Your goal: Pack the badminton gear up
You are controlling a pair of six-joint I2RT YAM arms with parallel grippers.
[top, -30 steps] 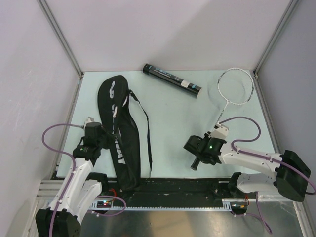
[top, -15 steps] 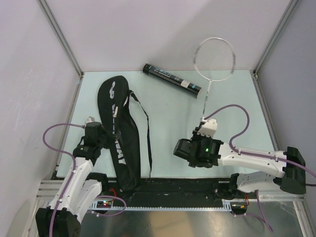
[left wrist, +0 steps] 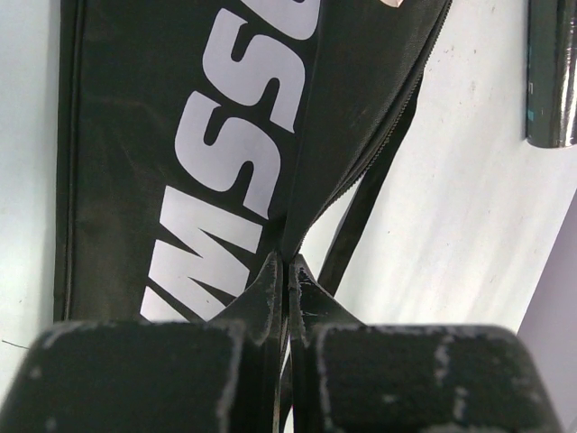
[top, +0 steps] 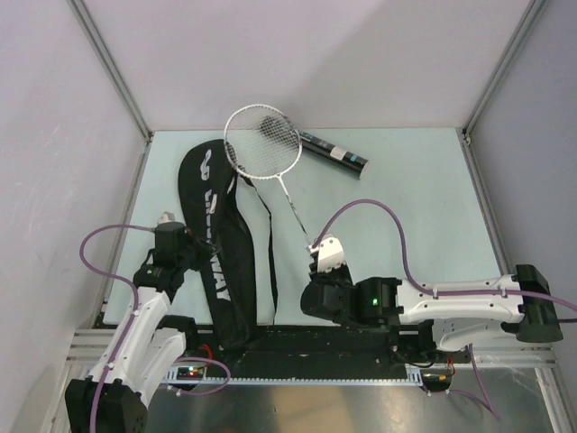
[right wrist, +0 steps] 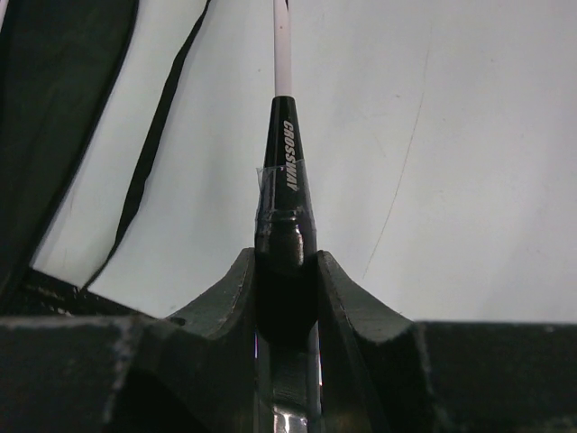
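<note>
Bag (top: 215, 236) and tube (top: 335, 154) are lying on the table (top: 424, 207) in the view from above. The long black bag is lying along the left edge, reaching from the far edge almost to the near edge. The dark tube is lying by the middle of the far edge. The right gripper (top: 317, 271) is holding the racket (top: 262, 142) by its handle, near the middle of the near edge. The racket's round head is hanging over the bag's far end and over the tube's left end. The left gripper (top: 198, 256) is sitting at the bag's left side.

In the left wrist view, the left gripper (left wrist: 287, 267) is squeezing tight on the edge of the bag (left wrist: 135, 135), with its jaws pressed together. Big white letters (left wrist: 225, 207) are showing on the bag. The tube (left wrist: 550, 72) is peeking in at the top right.

In the right wrist view, the right gripper (right wrist: 286, 263) is hugging the racket's (right wrist: 285, 180) black handle between two narrow jaws. The thin white shaft is pointing up and away.
</note>
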